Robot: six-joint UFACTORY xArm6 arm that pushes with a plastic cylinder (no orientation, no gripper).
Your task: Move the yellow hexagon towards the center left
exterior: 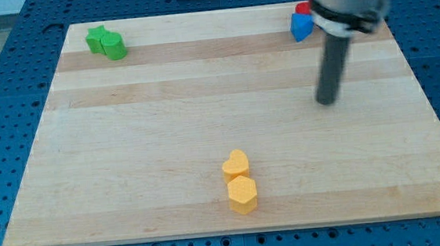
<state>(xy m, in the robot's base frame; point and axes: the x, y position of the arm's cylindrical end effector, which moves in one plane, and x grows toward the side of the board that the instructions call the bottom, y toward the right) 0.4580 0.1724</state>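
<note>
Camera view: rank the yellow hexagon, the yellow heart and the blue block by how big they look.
1. Yellow hexagon, largest.
2. Yellow heart, slightly smaller; both sit nearer the camera.
3. Blue block, smallest, but it lies farther away and the arm hides part of it, so unsure.

Six blocks sit on the wooden board. Two are yellow, the yellow hexagon and a yellow heart. Two are green, a green star and a green cylinder, plus one blue block and one red block.

Two green blocks top left, blue block beside a possibly red one, yellow heart.
</note>
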